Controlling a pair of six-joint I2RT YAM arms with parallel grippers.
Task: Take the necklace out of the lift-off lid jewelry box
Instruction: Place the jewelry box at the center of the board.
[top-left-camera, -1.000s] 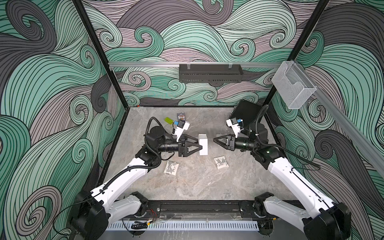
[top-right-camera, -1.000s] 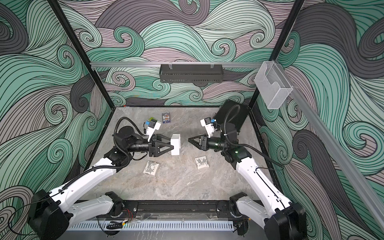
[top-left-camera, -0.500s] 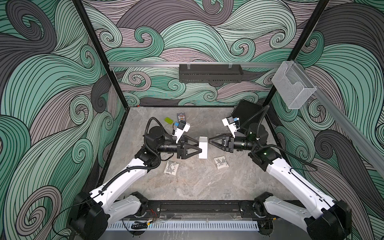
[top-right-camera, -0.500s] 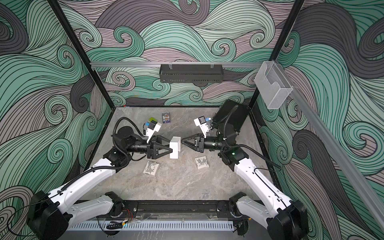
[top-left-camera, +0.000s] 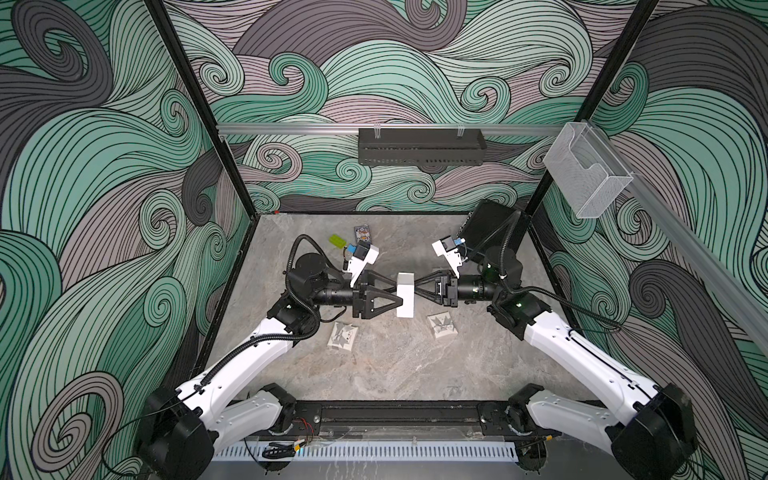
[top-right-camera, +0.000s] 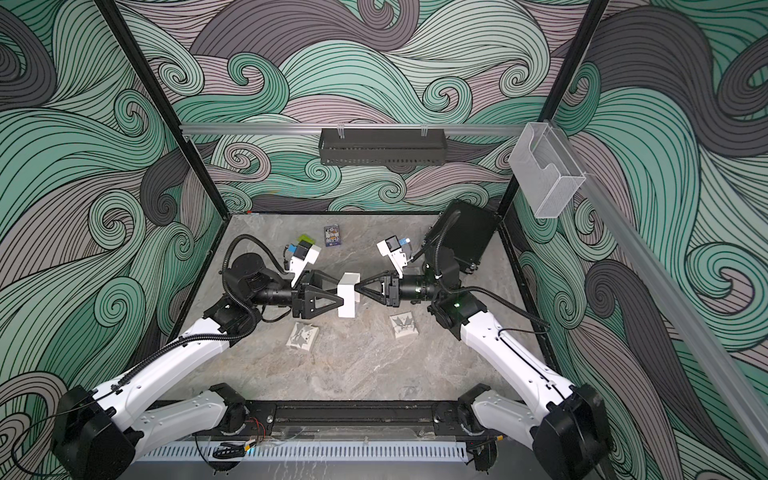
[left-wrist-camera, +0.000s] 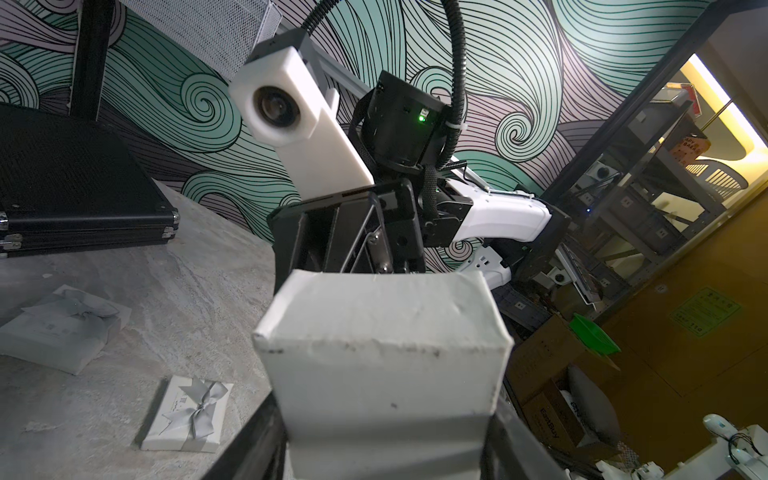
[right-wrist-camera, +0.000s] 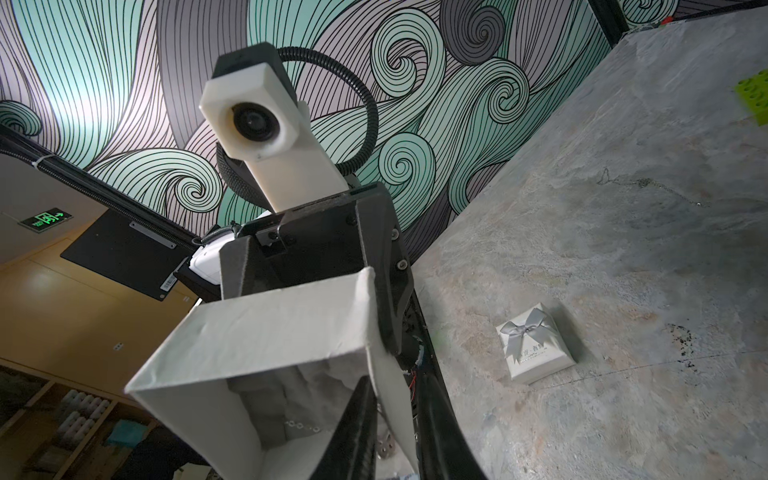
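Observation:
The white jewelry box (top-left-camera: 405, 295) hangs in mid-air without its lid, its open side turned toward my right arm. My left gripper (top-left-camera: 400, 296) is shut on it, with a finger on each outer side (left-wrist-camera: 386, 436). My right gripper (top-left-camera: 416, 286) is at the box mouth with narrowed jaws. In the right wrist view one finger (right-wrist-camera: 357, 415) is inside the box (right-wrist-camera: 270, 332) and the other runs outside the same wall, a slim gap still showing. A thin necklace (right-wrist-camera: 301, 424) chain lies on the white padding deep inside, untouched.
Two white boxes with grey bows lie on the table below the arms (top-left-camera: 343, 336) (top-left-camera: 442, 325). A black case (top-left-camera: 486, 226) lies in the back right corner. A green block (top-left-camera: 337, 240) and a card pack (top-left-camera: 362, 235) lie at the back. A loose thin chain (right-wrist-camera: 648, 183) lies on the table.
My right gripper has moved left up to the box, narrowing its jaws, and one finger has entered the box. The left gripper has kept the box nearly still.

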